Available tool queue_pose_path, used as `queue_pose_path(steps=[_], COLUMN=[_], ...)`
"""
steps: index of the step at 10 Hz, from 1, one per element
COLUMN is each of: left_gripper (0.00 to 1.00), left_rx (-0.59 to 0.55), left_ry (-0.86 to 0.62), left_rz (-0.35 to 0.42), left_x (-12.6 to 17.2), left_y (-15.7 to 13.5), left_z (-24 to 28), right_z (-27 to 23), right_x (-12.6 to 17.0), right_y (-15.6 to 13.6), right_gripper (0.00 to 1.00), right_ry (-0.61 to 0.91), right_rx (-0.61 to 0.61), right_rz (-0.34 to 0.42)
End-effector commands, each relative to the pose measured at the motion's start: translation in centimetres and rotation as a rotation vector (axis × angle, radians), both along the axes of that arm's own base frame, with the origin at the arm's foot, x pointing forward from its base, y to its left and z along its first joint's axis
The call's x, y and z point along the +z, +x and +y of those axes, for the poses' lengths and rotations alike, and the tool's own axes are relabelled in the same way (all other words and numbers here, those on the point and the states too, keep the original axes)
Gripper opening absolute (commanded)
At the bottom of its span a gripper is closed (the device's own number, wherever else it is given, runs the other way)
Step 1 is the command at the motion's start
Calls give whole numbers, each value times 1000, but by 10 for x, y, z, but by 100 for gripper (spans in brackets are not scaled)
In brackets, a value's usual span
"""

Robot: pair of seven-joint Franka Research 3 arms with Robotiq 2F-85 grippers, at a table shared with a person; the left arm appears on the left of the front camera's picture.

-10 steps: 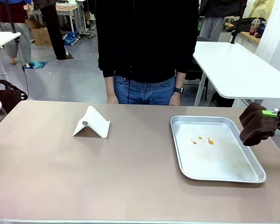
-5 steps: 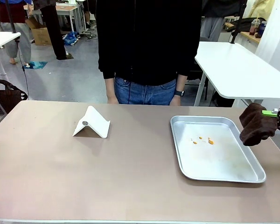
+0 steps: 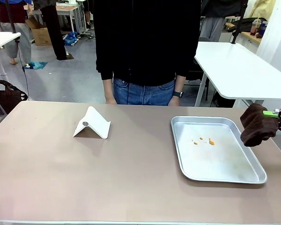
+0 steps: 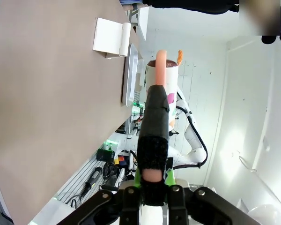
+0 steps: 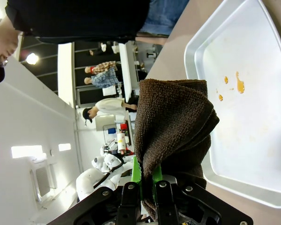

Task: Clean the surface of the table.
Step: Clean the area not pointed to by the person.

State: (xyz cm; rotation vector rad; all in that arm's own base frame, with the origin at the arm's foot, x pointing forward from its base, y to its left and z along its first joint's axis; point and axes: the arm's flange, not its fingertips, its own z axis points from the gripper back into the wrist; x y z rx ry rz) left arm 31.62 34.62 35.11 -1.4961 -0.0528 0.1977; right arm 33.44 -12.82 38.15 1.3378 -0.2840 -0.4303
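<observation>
Right gripper (image 5: 147,177) jaws clamped on brown cloth (image 5: 171,117), at 2 o'clock of tray (image 3: 225,159). Left gripper (image 4: 152,183) jaws clamped on black-wrapped tool (image 4: 154,126). Table (image 3: 84,173) spans front view; white stand (image 3: 92,123) at its 10 o'clock, tray at 3.

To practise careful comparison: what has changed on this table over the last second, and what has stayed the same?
Almost nothing. The person shifted slightly towards picture left. The right claw stays shut on the brown cloth beside the tray; the white stand and table are unchanged. The left claw holds a black-wrapped tool.
</observation>
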Motion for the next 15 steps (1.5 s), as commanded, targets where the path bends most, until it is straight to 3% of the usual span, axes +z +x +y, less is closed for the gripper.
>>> queue_pose_path(steps=[1, 7, 8, 10, 15], left_gripper=[20, 20, 20, 20, 20], left_rx=[-11, -11, -11, -11, -11], left_ry=[3, 3, 3, 3, 3], left_rz=[8, 8, 8, 8, 8], left_x=[4, 4, 4, 4, 4], left_y=[-3, -3, -3, -3, -3], left_z=[0, 0, 0, 0, 0], right_z=[2, 2, 0, 27, 89], right_x=[3, 3, 0, 23, 66], right_y=[0, 0, 0, 12, 61], right_gripper=[0, 0, 10, 10, 10], right_ry=[-3, -3, 0, -186, -835], right_rx=[3, 3, 0, 71, 191], right_rz=[-3, -3, 0, 0, 75])
